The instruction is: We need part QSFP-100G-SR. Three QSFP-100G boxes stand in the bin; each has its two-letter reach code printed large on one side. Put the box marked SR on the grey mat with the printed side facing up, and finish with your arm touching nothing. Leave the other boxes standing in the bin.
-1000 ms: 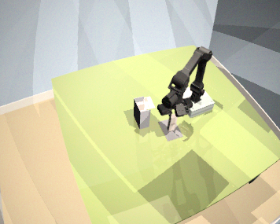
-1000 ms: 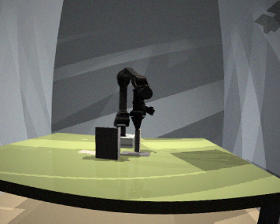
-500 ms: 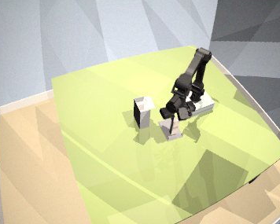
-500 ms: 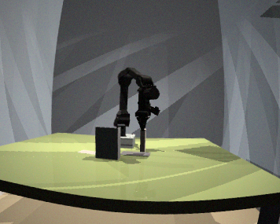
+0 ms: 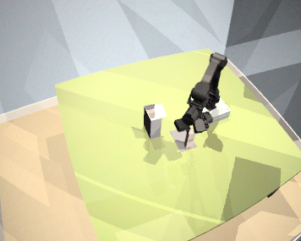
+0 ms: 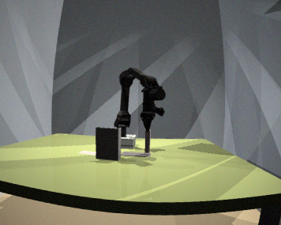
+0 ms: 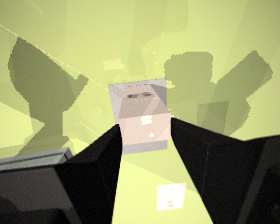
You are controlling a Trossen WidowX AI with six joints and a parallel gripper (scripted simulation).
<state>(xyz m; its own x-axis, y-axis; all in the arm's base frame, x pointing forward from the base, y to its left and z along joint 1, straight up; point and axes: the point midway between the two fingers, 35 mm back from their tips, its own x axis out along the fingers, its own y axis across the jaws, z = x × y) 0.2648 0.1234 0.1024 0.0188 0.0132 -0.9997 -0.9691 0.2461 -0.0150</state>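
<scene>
Grasping pinkish box point(image 5: 191, 139) point(image 6: 147, 144) point(image 7: 145, 128), hand point(image 5: 188, 133) point(image 6: 147, 130) point(image 7: 144, 125) holds it upright over grey mat point(image 5: 177, 136) point(image 6: 134, 155) point(image 7: 145, 148). Wrist view alone shows dark marks on box, unreadable. Top view shows pinkish contents in bin point(image 5: 155, 129) point(image 6: 107, 144); exterior shows only outer walls. Mat edges extend past box; open surface point(image 5: 117, 157) point(image 6: 180, 176) point(image 7: 220, 27) between hand and bin.
</scene>
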